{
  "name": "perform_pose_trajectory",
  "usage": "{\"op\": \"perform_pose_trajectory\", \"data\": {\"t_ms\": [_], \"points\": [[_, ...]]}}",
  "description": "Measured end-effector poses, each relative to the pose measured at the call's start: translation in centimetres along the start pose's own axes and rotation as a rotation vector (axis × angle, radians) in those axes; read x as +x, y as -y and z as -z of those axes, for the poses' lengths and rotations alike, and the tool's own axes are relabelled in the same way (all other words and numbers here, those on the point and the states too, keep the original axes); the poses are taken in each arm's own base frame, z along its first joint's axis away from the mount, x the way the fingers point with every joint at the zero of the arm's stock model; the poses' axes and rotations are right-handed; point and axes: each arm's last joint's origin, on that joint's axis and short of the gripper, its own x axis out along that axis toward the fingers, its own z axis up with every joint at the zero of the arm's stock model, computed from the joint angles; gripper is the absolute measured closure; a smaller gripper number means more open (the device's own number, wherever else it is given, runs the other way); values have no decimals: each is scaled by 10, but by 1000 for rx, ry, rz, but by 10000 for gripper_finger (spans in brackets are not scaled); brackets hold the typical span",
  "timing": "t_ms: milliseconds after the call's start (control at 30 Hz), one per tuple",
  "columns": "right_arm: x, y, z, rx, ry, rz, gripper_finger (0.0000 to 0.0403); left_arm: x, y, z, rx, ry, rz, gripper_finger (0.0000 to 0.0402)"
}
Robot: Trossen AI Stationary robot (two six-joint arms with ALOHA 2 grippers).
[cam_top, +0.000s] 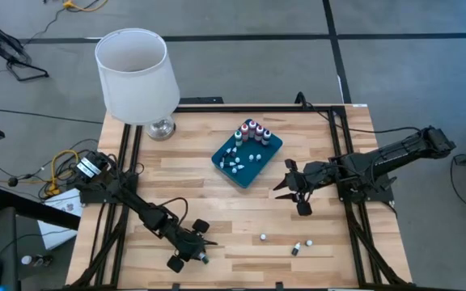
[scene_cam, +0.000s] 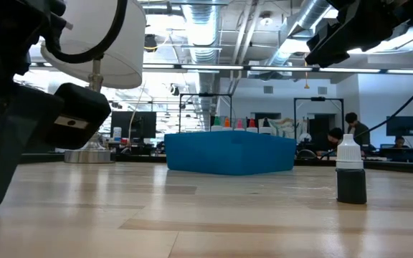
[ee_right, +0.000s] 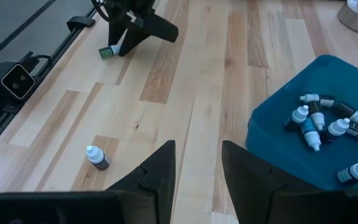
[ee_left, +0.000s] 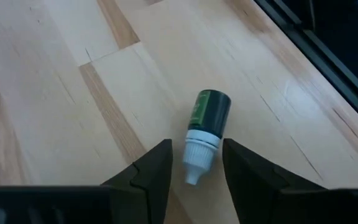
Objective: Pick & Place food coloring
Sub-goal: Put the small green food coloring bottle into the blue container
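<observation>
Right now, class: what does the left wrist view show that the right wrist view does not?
Left wrist view only: the green bottle close up, lying on its side, white tip between the open left gripper fingers.

Right wrist view only: the teal tray holding bottles, and a standing bottle.

Both: the wooden table, and that green bottle, small in the right wrist view.

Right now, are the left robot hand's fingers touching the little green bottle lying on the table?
Apart. The left wrist view shows the green bottle lying with its white cap between the left gripper's open fingers, bare wood showing on both sides.
</observation>
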Motion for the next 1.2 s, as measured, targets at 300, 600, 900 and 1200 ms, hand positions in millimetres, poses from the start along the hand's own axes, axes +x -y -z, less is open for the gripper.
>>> {"op": "perform_pose_trajectory", "data": {"t_ms": [300,600,900,1200], "points": [[0,0,0,0,0,0,283,0,-2,0,-14,-3,-15,349],[0,0,0,2,0,-2,283,-5,-13,-3,-81,13,-70,338],[0,0,1,25,-12,-5,283,-30,-37,-11,-107,-17,-317,346],[0,0,1,26,-11,-6,283,-66,-49,-58,-4,-388,-452,341]]}}
